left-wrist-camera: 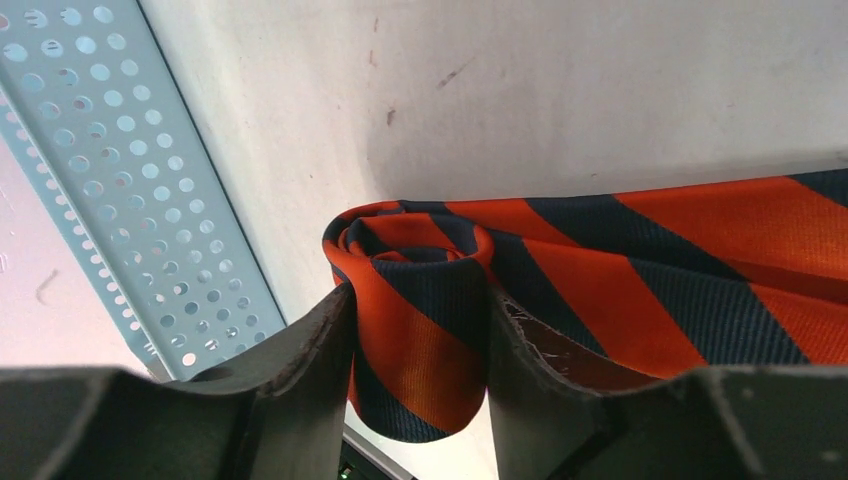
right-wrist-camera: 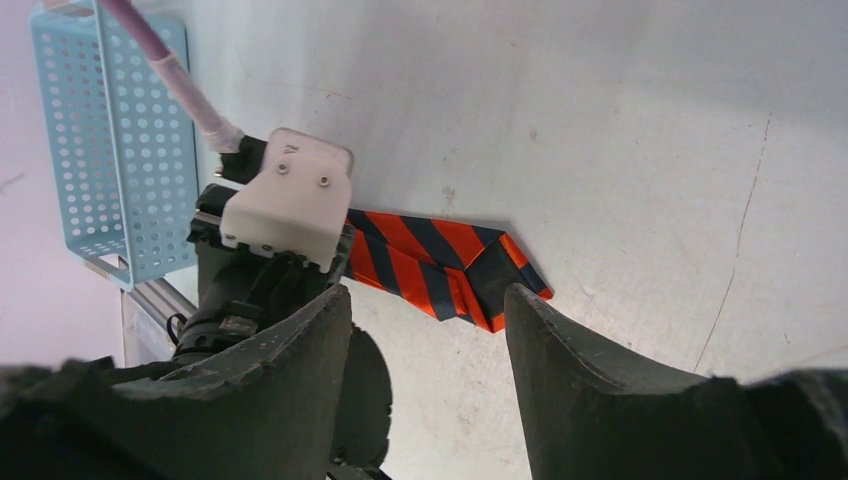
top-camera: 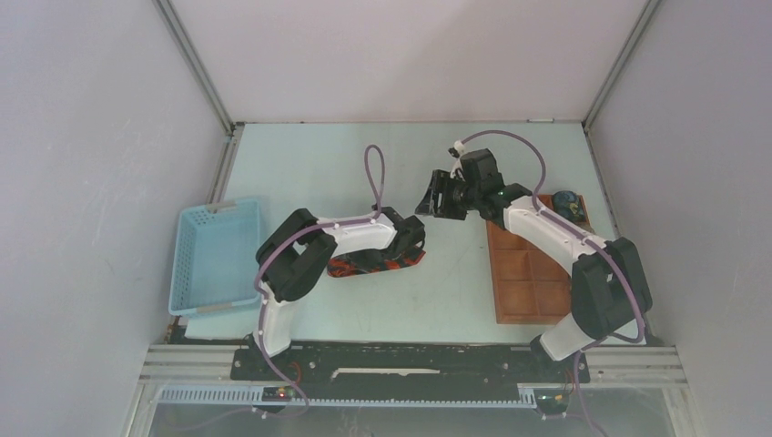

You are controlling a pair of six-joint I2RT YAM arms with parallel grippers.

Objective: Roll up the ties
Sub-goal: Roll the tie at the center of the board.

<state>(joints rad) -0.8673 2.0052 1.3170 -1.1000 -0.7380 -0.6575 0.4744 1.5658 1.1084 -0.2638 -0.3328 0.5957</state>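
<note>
Left pincer (left-wrist-camera: 420, 300): clamped on the coiled end of the striped tie (left-wrist-camera: 600, 290), one finger against each side of the coil.
Right pincer (right-wrist-camera: 428, 300): fingers apart, holding nothing, raised over the surface (top-camera: 300, 155) beside the tray (top-camera: 523, 291).
Striped tie: lies on the surface under the left arm, with a few turns wound at one end and the rest flat out to its pointed tip.
Tray: a dark rolled tie (top-camera: 566, 198) sits in a far compartment; the near compartments in view are bare.
Done: apparently one tie rolled and stored, and this one started.
Left: wind up the flat length, then probably place it in the tray.
</note>
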